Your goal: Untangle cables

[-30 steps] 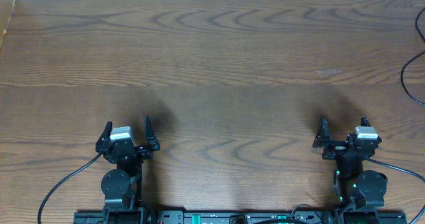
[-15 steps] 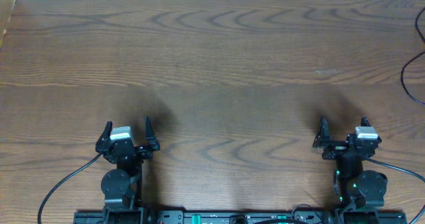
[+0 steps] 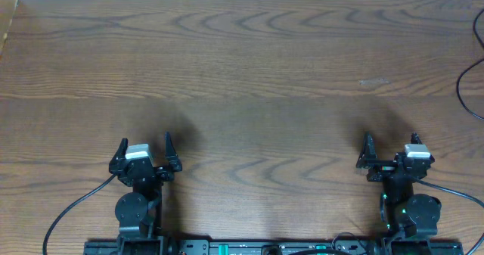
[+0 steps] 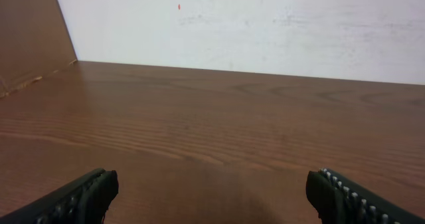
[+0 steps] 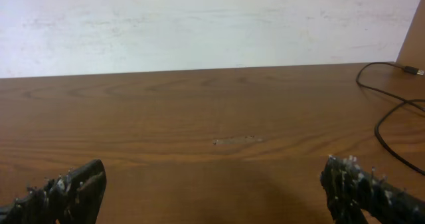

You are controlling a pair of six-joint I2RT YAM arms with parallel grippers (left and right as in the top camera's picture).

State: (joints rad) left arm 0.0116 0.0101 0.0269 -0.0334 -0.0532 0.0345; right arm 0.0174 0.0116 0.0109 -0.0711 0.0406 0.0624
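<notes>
Nothing's moved in the last second: left gripper (image 3: 145, 142) and right gripper (image 3: 391, 141) both wide open, empty. Only a black cord (image 3: 466, 85) shows far right, so reach slowly.

The left claw (image 3: 145, 141) and right claw (image 3: 391, 139) sit at the desk's (image 3: 249, 73) near edge; a cable (image 3: 460, 85) lies at its right edge.

Right tool (image 5: 212, 173) spread wide above wooden table (image 5: 166, 111), pale scuff (image 5: 237, 140) ahead, thin black cable (image 5: 358, 82) at right, white wall (image 5: 199, 24) behind
</notes>
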